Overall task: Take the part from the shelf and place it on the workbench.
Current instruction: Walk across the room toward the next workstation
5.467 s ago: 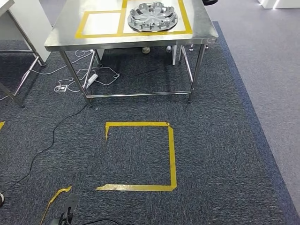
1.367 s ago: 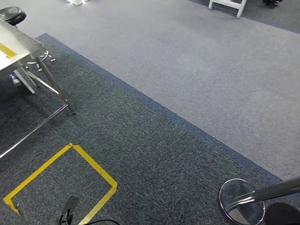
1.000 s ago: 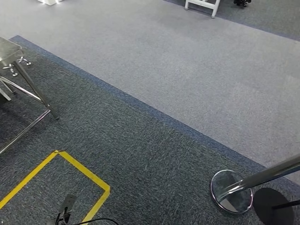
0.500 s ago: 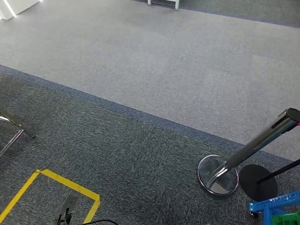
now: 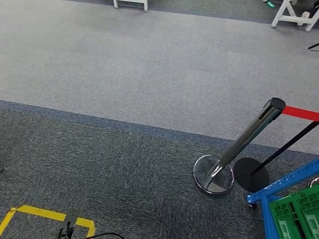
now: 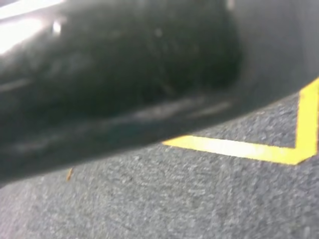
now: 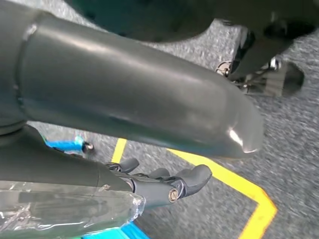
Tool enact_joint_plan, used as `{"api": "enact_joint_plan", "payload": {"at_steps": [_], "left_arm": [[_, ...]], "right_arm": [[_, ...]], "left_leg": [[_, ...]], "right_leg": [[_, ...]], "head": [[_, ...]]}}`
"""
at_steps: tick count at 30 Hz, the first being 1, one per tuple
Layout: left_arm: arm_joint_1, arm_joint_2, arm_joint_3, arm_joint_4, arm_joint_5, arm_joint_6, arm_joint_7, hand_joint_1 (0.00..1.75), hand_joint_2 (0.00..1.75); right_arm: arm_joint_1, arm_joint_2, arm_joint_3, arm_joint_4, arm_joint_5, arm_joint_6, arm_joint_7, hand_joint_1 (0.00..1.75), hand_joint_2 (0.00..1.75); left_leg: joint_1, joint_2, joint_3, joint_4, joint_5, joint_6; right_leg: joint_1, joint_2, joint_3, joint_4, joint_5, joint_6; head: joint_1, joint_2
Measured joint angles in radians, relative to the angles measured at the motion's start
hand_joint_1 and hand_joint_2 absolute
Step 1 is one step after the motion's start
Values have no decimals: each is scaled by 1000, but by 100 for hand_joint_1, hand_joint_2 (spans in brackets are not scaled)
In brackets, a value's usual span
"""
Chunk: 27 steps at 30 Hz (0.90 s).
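My right hand (image 7: 165, 184) hangs empty, fingers loosely apart, left unreadable; swinging right, I risk clipping the near stanchion (image 5: 240, 144) or blue cart (image 5: 280, 186).

Right hand hanging down, holding nothing

In the right wrist view the right hand (image 7: 165, 181) comes in low over the carpet, with its dark fingers (image 7: 190, 178) stretched out side by side and slightly apart, and nothing between them. A thick grey thumb crosses the upper part of this view. The left wrist view is blurred and dark, so the state of the left hand cannot be told.
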Motion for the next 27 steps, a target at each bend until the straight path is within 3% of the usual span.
{"api": "enact_joint_plan", "payload": {"at_steps": [1, 2, 3, 4, 5, 6, 9, 10, 12, 13, 15, 17, 19, 20, 21, 23, 25, 26, 27], "left_arm": [[1, 1, 0, 0, 0, 0, 0, 0, 0], [3, 1, 0, 0, 0, 0, 0, 0, 0], [4, 1, 0, 0, 0, 0, 0, 0, 0], [5, 1, 0, 0, 0, -1, 0, 0, 0], [4, 2, 1, 0, -1, -1, 0, 0, 0], [3, 2, 1, 0, -1, -1, 0, 0, 0], [1, 3, 1, 0, -1, -2, 0, 0, 0], [1, 3, 1, 0, -1, -2, 0, 0, 0], [-1, 3, 1, 0, -1, -3, 0, 0, 0], [-2, 3, 1, 0, -1, -4, 0, 0, 0], [-4, 3, 1, 0, -2, -5, -1, 0, 0], [-3, 2, 0, 0, -2, -6, -2, 0, 0], [-1, 4, 0, 0, -2, -7, -2, 0, 0], [0, 4, 0, 0, -2, -7, -2, 0, 0], [-1, 5, 0, 0, -2, -7, -2, 0, 0], [-1, 5, 0, 0, -2, -7, -2, 0, 0], [-2, 5, 0, 0, -2, -7, -2, 0, 0], [-3, 5, 0, 0, -2, -7, -2, 0, 0], [-4, 5, 0, 0, -2, -7, -2, 0, 0]], "right_arm": [[-3, 0, 0, 0, 0, 0, 0, 0, 0], [-6, 0, 0, 0, 0, 1, 0, 0, 0], [-8, 0, 0, 0, 0, 1, 0, 0, 0], [-7, 0, 1, 0, 0, 2, 0, 0, 0], [-6, 0, 1, 0, 0, 2, 0, 0, 0], [-4, 0, 0, 0, 0, 3, 0, 0, 0], [-10, 0, 0, 0, 0, 3, 0, 0, 0], [-12, 0, 0, 0, 0, 3, 0, 0, 0], [-13, 0, 0, 0, 0, 4, 0, 0, 0], [-11, 0, 0, 0, 0, 5, 2, 0, 0], [-11, 0, 0, 0, 0, 9, 5, 0, 0], [-14, 0, 0, 0, 0, 11, 6, 0, 0], [-15, 0, 0, 0, 0, 11, 7, 0, 0], [-14, 0, 0, 0, 0, 12, 8, 0, 0], [-13, 0, 0, 0, 0, 12, 9, 0, 0], [-14, 0, 0, 0, 0, 12, 9, 0, 0], [-16, -1, 0, 0, 0, 12, 9, 0, 0], [-15, -1, 0, 0, 1, 13, 10, 0, 0], [-13, -1, 0, 0, 1, 13, 11, 0, 0]], "left_leg": [[-4, 14, 0, 0, -1, 4], [-7, 29, 0, 0, -2, 7], [-11, 45, 1, 1, -3, 9], [-13, 58, 2, 1, -5, 10], [-15, 70, 4, 1, -7, 10], [-17, 81, 7, 1, -9, 9], [-24, 111, 18, 2, -20, -2], [-26, 120, 21, 2, -22, -7], [-26, 138, 25, -1, -23, -16], [-24, 133, 26, 2, -28, -21], [-20, 97, 4, 54, -65, -29], [-19, 53, -59, 181, -122, -31], [-19, 38, -114, 273, -139, -31], [-20, 35, -120, 269, -119, -29], [-19, 29, -107, 228, -83, -27], [-14, -17, -55, 99, -12, -24], [-9, -60, -24, 19, 9, -22], [-10, -63, -21, 7, 7, -19], [-10, -51, -21, 4, 7, -14]], "right_leg": [[2, -33, -31, 66, -35, 1], [2, -49, -66, 137, -68, 1], [2, -56, -92, 193, -89, 0], [2, -59, -102, 217, -91, -2], [3, -61, -92, 201, -74, -5], [3, -67, -62, 150, -45, -9], [15, -121, 41, -26, 16, -20], [19, -129, 51, -46, 18, -24], [22, -109, 51, -50, 21, -32], [21, -97, 51, -53, 24, -37], [17, -76, 55, -61, 28, -50], [15, -52, 56, -63, 30, -58], [15, -22, 56, -63, 30, -59], [15, -7, 57, -63, 30, -59], [14, 8, 58, -63, 31, -58], [14, 36, 56, -60, 32, -52], [14, 62, 47, -58, 34, -41], [13, 74, 41, -59, 36, -34], [10, 84, 36, -63, 39, -26]], "head": [[3, 0], [4, 0], [3, 0], [3, 0], [3, 0], [3, 0], [2, 0], [2, 0], [2, 0], [1, 0], [-4, 0], [-9, 0], [-10, 0], [-10, 0], [-10, 0], [-10, 0], [-10, 0], [-10, 0], [-9, 0]]}}
